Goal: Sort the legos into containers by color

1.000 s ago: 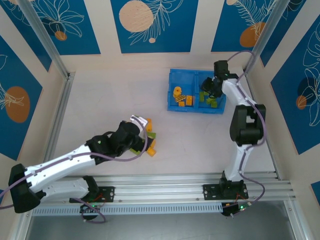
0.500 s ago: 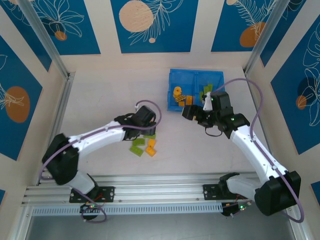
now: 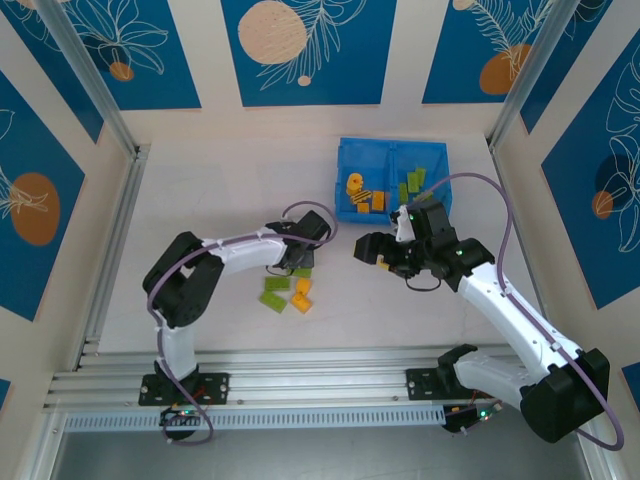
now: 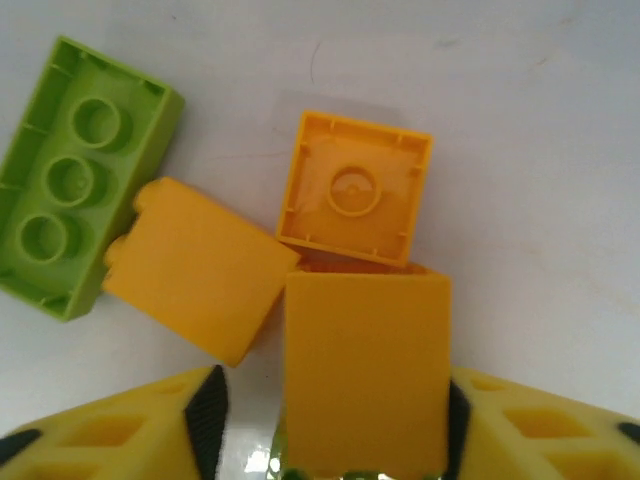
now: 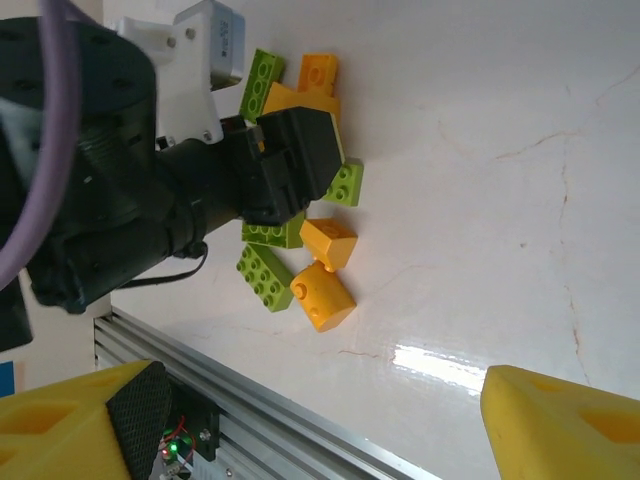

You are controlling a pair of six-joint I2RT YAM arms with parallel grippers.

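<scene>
Loose legos lie mid-table: green bricks (image 3: pixel 274 291) and orange ones (image 3: pixel 303 294). My left gripper (image 3: pixel 303 255) points down at the far end of this pile. In the left wrist view an orange brick (image 4: pixel 365 370) stands between its fingers (image 4: pixel 330 420); the right pad (image 4: pixel 456 410) touches it, while a strip of table shows beside the left pad (image 4: pixel 206 410). Next to it lie another orange brick (image 4: pixel 195 270), an upturned orange one (image 4: pixel 355 190) and a green brick (image 4: pixel 75 180). My right gripper (image 3: pixel 363 248) hangs open and empty between pile and blue bin (image 3: pixel 345 215), which holds orange legos (image 3: pixel 360 190) left, green (image 3: pixel 412 185) right.
The right wrist view looks across the pile, with orange bricks (image 5: pixel 325 270) and green bricks (image 5: pixel 265 277), toward the aluminium rail (image 5: pixel 250 410) at the near table edge. Bare table lies between the pile and the bin. Frame posts and walls surround the table.
The left gripper swung to the far end of the pile and narrowed its jaws around an orange brick. The right gripper left the bin's right compartment, opened, and rose toward the pile.
</scene>
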